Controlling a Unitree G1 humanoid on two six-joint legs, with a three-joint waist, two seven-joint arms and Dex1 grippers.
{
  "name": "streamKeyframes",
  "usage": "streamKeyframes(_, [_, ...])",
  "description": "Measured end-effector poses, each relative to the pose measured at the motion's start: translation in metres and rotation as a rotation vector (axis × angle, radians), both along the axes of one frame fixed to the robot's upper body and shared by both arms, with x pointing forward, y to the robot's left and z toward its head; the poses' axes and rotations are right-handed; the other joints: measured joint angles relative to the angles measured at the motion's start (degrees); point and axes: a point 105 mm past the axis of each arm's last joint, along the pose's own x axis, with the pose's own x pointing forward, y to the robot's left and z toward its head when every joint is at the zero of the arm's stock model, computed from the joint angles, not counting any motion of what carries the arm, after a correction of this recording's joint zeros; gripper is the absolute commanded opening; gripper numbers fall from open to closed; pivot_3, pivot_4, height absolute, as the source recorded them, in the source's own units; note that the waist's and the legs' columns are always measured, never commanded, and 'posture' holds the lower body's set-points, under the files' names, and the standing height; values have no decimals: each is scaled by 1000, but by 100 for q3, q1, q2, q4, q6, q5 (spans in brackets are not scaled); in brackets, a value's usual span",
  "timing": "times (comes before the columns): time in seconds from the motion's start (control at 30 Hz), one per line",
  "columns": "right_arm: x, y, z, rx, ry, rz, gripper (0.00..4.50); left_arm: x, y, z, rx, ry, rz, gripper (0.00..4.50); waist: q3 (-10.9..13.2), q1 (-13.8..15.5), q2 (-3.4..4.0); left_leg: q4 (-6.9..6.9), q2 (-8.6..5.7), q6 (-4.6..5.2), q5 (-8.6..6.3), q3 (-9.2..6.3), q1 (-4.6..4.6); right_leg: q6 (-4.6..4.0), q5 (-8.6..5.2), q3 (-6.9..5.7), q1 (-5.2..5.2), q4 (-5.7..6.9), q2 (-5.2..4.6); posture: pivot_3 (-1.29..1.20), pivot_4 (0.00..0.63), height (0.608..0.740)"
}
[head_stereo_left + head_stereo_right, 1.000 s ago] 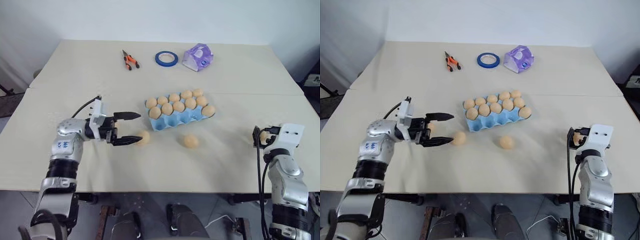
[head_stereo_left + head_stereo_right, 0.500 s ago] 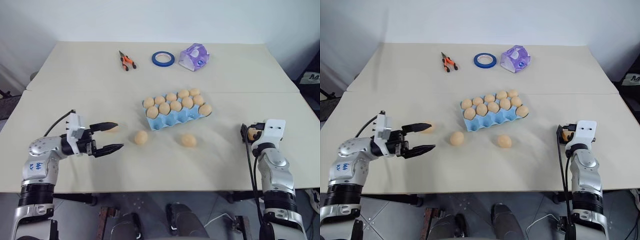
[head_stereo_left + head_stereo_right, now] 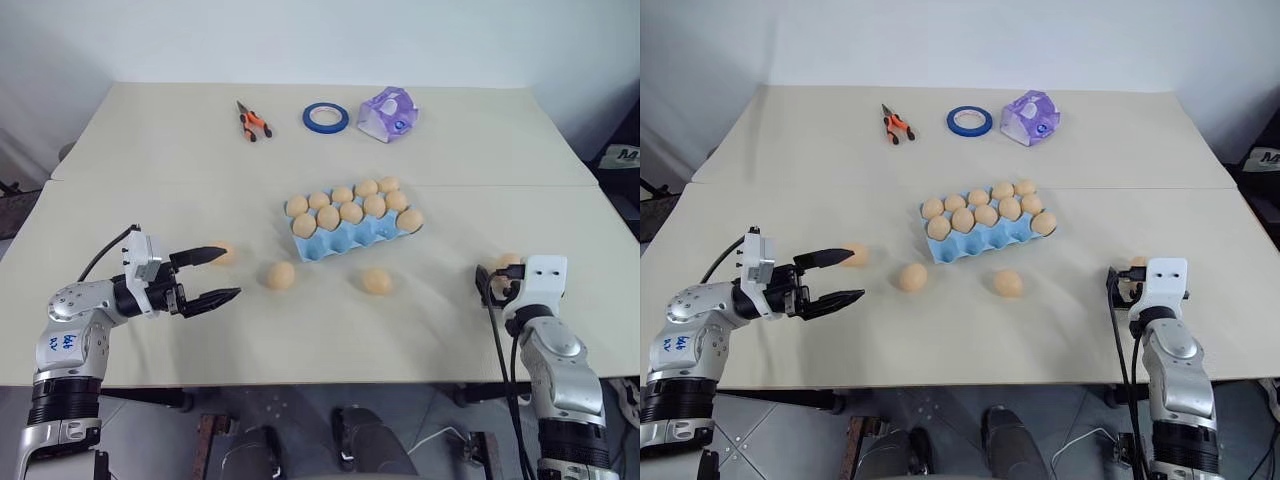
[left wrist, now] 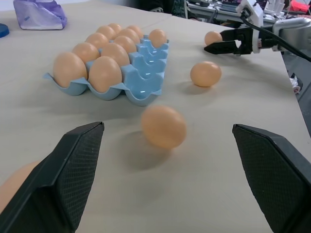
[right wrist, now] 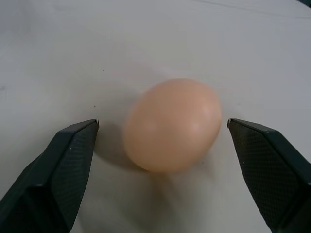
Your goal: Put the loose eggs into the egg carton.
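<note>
My left gripper hangs low over the table with its jaws spread wide and nothing between them. One egg lies just beside its far finger, not touching as far as I can tell. A second egg sits a little past my fingertips, toward the carton, and in my left wrist view that egg lies on the table ahead of my two fingers. A third egg rests near the carton's front edge, apart from it.

The carton stands at the middle of the table, slightly askew. Its two far rows hold ten eggs; the front row of cups is bare but for one egg at its right end.

My right gripper is also wide open and holds nothing. A fourth egg lies on the table between its fingers, clear of both. From the head, that egg peeks out beyond my right wrist.

At the far edge lie pliers, a tape ring and a packet.
</note>
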Motion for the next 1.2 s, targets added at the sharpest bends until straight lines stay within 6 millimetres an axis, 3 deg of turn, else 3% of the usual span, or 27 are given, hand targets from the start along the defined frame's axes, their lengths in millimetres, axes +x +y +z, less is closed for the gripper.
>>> streamKeyframes(0.07, [2,0,0,8,0,-4,3844,0,0,0,-1,0,4,4500,-1,2,-1,0,-3,3,0,0,0,-1,1,0,0,0,-3,0,150,740])
streamKeyframes(0.27, [10,-3,0,30,-4,-18,1849,1,-1,1,-1,-2,1,4500,-1,14,-1,-2,-8,20,-9,-1,-3,0,1,-1,0,-5,-8,0,150,740])
streamKeyframes(0.3, [10,-3,0,29,-4,-19,1725,1,-1,1,-2,-2,1,4500,-1,16,-1,-3,-7,18,-8,-1,-4,0,1,-1,0,-7,-8,0,150,740])
streamKeyframes(0.47, [7,4,6,27,-2,10,1640,1,-2,2,-12,-3,-2,4500,4,14,6,-5,-7,16,-8,0,-7,1,1,1,-4,-7,-7,0,150,740])
streamKeyframes(0.57, [9,24,30,33,-39,89,1640,-1,-4,5,-12,-14,-6,4500,6,-18,9,-5,0,16,-8,3,-6,1,1,4,-8,-1,-1,0,150,740])
streamKeyframes(0.73, [23,78,77,53,-95,283,1640,-3,-3,6,-15,-24,15,4500,6,-55,9,-6,4,17,-8,-2,-6,-5,1,-1,-10,1,2,0,150,740])
streamKeyframes(0.87, [37,138,97,70,-85,463,1640,-6,-1,10,-22,-53,65,4500,6,-109,9,-12,4,19,-9,-3,-13,-9,-1,-3,-16,-2,0,0,150,740])
streamKeyframes(0.93, [44,162,98,74,-69,534,1640,-8,-1,11,-27,-68,90,4500,5,-114,8,-12,5,21,-4,-2,-17,-10,-3,-4,-19,-5,2,0,150,740])
streamKeyframes(1.0, [53,175,93,61,-41,567,1640,-11,0,10,-32,-73,115,4500,5,-121,8,-11,6,24,2,1,-27,-8,-4,-6,-26,-12,3,0,150,740])
streamKeyframes(1.2, [66,181,78,41,20,598,1640,-26,0,7,-43,-72,159,4500,5,-117,9,-13,10,22,-7,9,-50,2,-8,-3,-39,-38,7,0,150,740])
